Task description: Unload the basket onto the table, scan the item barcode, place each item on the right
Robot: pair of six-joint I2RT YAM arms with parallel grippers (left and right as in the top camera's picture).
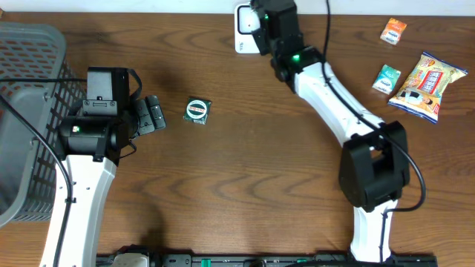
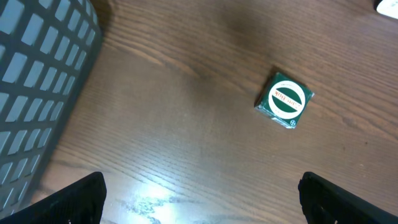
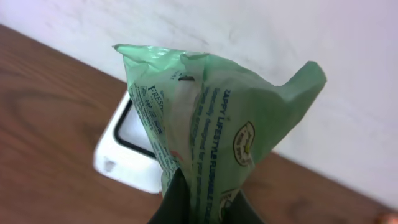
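The green packet point(image 3: 224, 124) covers part of the white scanner point(image 3: 121, 165) — its small print partly readable; the basket point(image 1: 33, 59) runs off-frame.

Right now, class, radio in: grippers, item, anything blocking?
Left gripper open, empty. Right gripper shut on green packet, over white scanner. Nothing seen between.

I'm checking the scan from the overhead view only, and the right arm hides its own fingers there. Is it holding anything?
Observer: Yes. The right gripper is shut on a green packet with printed text on its side.
Operator: Is the packet facing the scanner?
Observer: The white scanner lies just beyond the packet, which covers part of its dark window. I cannot see a barcode on the side facing the wrist camera.
Operator: And the left side?
Observer: The left gripper is open with nothing between its fingers. The green box lies ahead of it, untouched.
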